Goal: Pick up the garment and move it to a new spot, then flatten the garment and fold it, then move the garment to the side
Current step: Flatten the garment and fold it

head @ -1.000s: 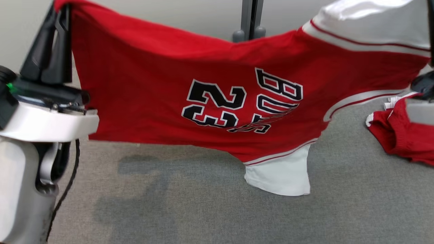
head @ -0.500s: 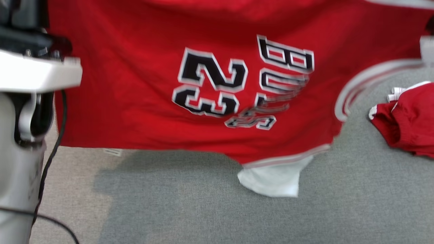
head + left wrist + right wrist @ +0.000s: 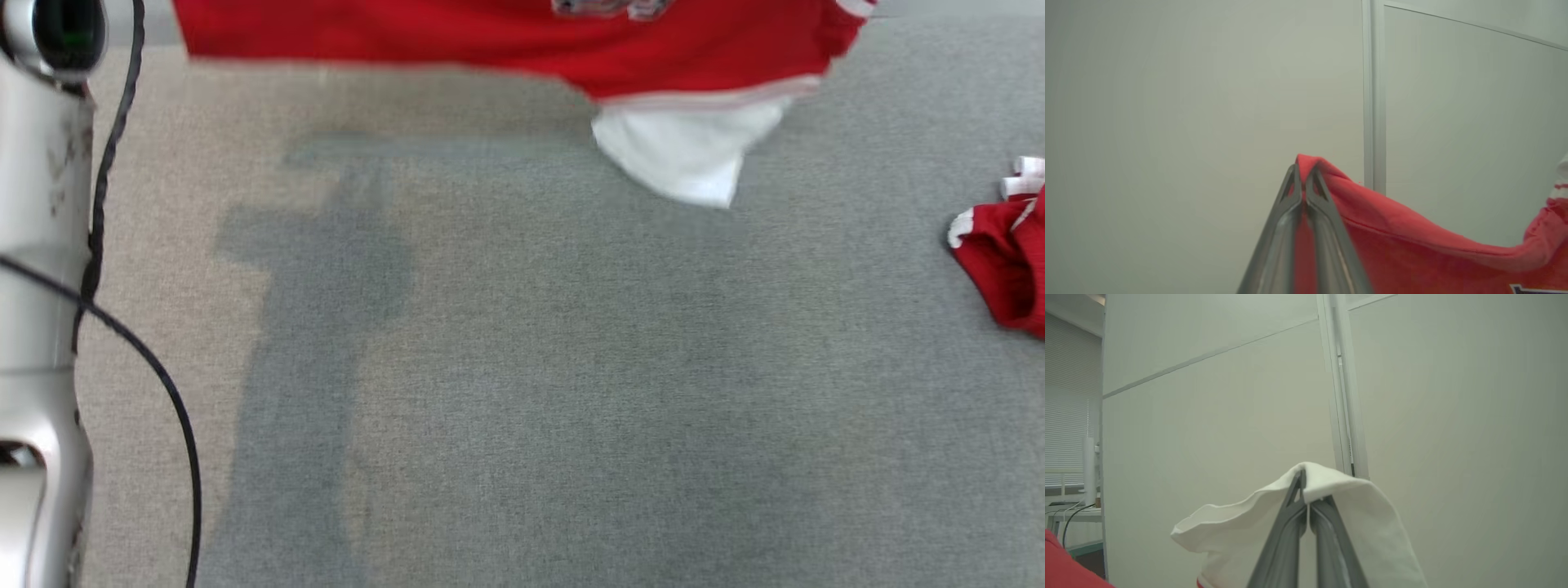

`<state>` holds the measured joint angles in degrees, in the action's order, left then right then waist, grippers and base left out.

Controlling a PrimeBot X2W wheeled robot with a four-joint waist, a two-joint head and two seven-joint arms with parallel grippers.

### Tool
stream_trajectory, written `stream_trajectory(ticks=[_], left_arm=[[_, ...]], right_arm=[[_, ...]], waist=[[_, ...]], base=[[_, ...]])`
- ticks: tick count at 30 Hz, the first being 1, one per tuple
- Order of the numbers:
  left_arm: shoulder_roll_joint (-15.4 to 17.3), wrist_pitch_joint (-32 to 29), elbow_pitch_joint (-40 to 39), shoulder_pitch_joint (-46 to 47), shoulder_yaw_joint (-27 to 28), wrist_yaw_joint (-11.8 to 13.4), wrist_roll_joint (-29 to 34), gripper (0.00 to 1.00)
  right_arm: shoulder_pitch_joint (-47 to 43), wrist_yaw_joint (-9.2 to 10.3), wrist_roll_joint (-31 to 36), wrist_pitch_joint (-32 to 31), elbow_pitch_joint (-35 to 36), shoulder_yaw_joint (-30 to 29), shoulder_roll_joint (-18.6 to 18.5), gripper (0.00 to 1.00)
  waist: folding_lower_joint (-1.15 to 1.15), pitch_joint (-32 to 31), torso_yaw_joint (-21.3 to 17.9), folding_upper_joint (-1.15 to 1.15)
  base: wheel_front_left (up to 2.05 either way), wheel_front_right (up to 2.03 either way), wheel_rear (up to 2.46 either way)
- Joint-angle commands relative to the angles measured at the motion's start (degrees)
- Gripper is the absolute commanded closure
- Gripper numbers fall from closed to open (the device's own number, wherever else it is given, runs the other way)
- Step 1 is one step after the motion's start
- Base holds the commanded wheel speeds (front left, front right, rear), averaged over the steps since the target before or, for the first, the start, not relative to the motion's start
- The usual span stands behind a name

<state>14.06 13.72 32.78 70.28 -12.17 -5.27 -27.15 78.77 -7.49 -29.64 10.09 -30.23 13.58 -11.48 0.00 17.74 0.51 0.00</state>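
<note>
print [image 3: 608,8] on garment [image 3: 490,37] cut off, nothing legible

Past the left gripper [image 3: 1303,171] stands a plain pale grey-green wall [image 3: 1188,102]. A vertical joint strip [image 3: 1372,94] just right of the tips splits it into 2 panels. Beyond the right gripper [image 3: 1308,490] a similar wall post [image 3: 1341,396] rises. Far to its left are window blinds [image 3: 1069,396] and a pale desk [image 3: 1073,516]. Below lies grey carpet [image 3: 612,392], softly shadowed, with a beige strip [image 3: 163,163] on the left gripper's side.

Two garments, two pincers
One jersey [image 3: 506,37] is hanging far, one red bundle [image 3: 1000,261] is lying right; left pincer [image 3: 1303,169] and right pincer [image 3: 1306,490] are gripping cloth.
</note>
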Motion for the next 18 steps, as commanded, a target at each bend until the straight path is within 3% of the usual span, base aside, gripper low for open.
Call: stream_trajectory(ticks=[1,9,18], left_arm=[[-0.17,0.41,3.67,2.8,-0.38,-0.64,0.35,1.0],[-2.43,0.18,22.08,7.93,-2.92,-2.07,-2.11,1.0],[-3.63,0.74,28.86,1.37,-5.61,-2.19,-8.2,1.0]], right_arm=[[2.44,-0.04,-1.35,0.05,-4.74,0.58,0.97,1.0],[8.15,-0.04,-4.91,-1.01,-23.63,5.82,5.22,1.0],[0.93,-0.03,-12.18,2.74,-25.33,12.42,4.82,1.0]], waist=[[0.0,0.71,0.22,0.0],[0.0,2.96,0.08,0.0],[0.0,6.66,-0.14,0.0]], base=[[0.0,0.0,0.0],[0.0,0.0,0.0],[0.0,0.0,0.0]])
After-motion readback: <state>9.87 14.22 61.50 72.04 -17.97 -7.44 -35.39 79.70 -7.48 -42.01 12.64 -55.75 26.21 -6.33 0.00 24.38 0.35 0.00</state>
